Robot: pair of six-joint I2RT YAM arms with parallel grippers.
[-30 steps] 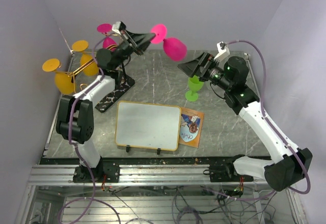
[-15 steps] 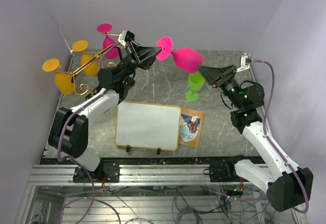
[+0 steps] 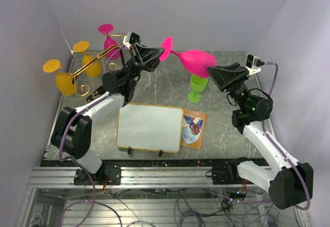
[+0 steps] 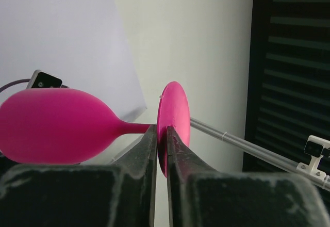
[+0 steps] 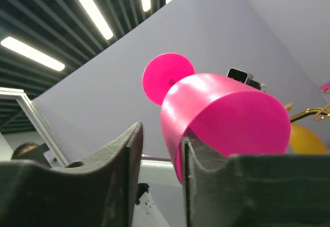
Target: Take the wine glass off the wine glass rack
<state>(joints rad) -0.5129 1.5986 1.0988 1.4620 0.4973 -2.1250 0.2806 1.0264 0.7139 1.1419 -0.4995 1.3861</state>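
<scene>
A pink wine glass (image 3: 195, 59) lies sideways in the air above the table, well right of the wine glass rack (image 3: 94, 63). My left gripper (image 3: 159, 54) is shut on the edge of its round foot (image 4: 173, 117), with the bowl (image 4: 56, 126) pointing away to the left in the left wrist view. My right gripper (image 3: 210, 73) is at the bowl's rim. One finger (image 5: 192, 149) sits inside the bowl (image 5: 221, 111) against its wall. The other finger (image 5: 129, 144) stands outside with a clear gap, so the right gripper (image 5: 161, 134) is open.
Two yellow glasses (image 3: 65, 82) and another pink glass (image 3: 110, 43) hang on the rack's gold arms. A green glass (image 3: 197, 85) stands on the marble table under the held glass. A whiteboard (image 3: 149, 127) and a printed card (image 3: 194, 129) lie near the front.
My left arm carried the pink glass rightward, away from the rack. My right gripper swung up to the bowl's rim and its jaws narrowed around the wall.
</scene>
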